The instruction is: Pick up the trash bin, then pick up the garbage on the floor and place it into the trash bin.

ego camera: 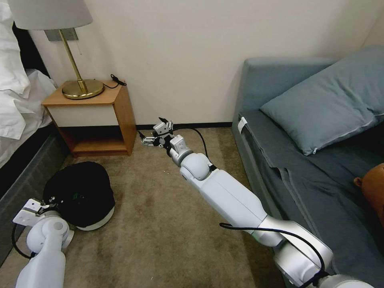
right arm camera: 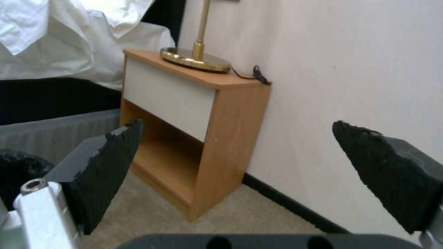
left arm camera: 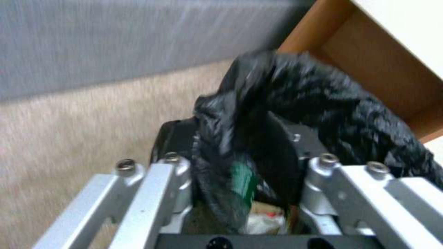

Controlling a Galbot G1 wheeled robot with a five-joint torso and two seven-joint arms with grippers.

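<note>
Left gripper [ego camera: 50,201] is low at my left, opening at the rim of the trash bin [ego camera: 80,192]; in the left wrist view a black finger pad [left arm camera: 281,152] presses against the bunched bag liner, so the jaws are at the bin's edge. The other pad is buried under plastic, can't see it. Bin is upright on the carpet [ego camera: 160,224], between the bed base and the nightstand [ego camera: 100,116], with a pale strip of its base showing underneath. Inside it I can make out something green and a red-white scrap at the bottom of the left wrist view, too blurred to identify.

Right gripper [ego camera: 155,132] is stretched forward over the carpet, near the wall skirting, just beside the nightstand. Jaws spread wide, nothing between them; both pads [right arm camera: 106,166] look chewed along the edges. Through the gap I see the nightstand and the brass lamp base [right arm camera: 196,60].

Sofa [ego camera: 312,168] to my right, with something brown cut off at the frame edge.
</note>
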